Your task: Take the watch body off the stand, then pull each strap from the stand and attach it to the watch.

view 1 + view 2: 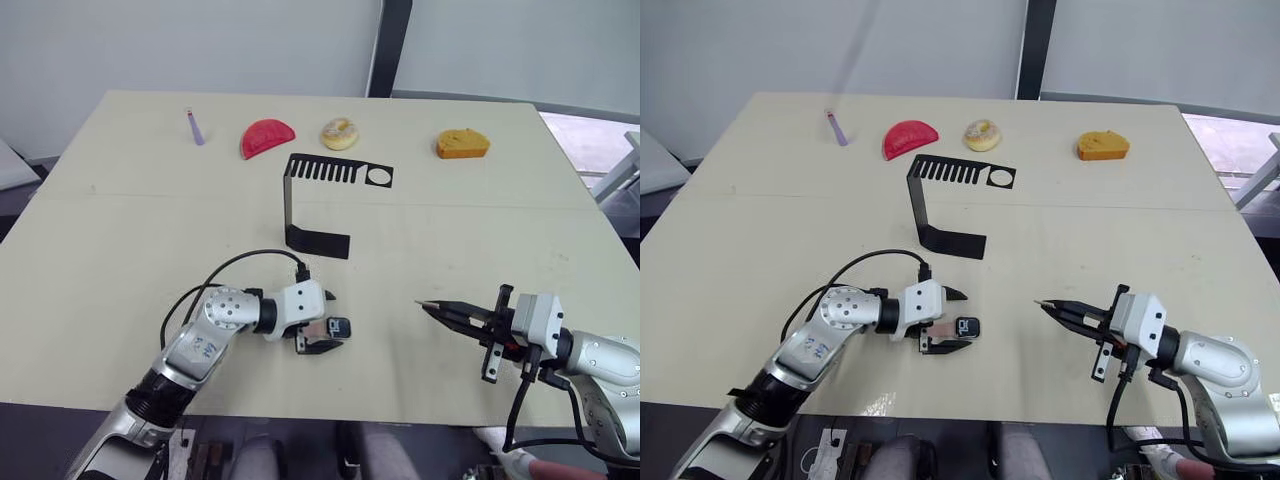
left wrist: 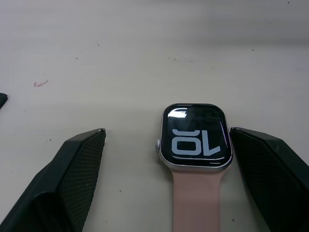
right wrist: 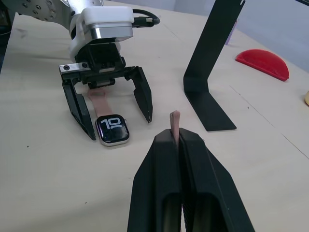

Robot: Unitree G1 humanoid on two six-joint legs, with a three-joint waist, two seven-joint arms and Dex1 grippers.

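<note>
The step in hand looks like fitting the second strap [image 3: 175,121] to the watch body [image 3: 112,130]. The right gripper [image 3: 175,137], low over the near right part of the table [image 1: 120,200], is clamped on that strap, whose pink tip pokes out beyond the closed fingertips. To do it well, the tip should be brought in line with the free edge of the case, level with the table, and slid in along that edge. How the strap's connector end is turned is hard to tell from here, so it may need a small wrist roll first.

To its left, on the near middle of the table, the left gripper [image 1: 327,330] stands with its fingers apart, straddling the watch body. One finger [image 2: 270,169] sits just beside the case or touching it; the other [image 2: 72,179] is well apart. It would do best to close and pin the case so it does not skid when the strap pushes in.

The watch body lies flat, screen up. The first strap [image 2: 195,200] is already attached and runs from the case back under the left gripper toward its wrist, so the long axis of watch and strap lies along that gripper's reach. The free edge of the case faces away from it, toward the right gripper.

Farther back, mid-table, the stand [image 1: 318,205] is upright, its slotted top plate bare.
</note>
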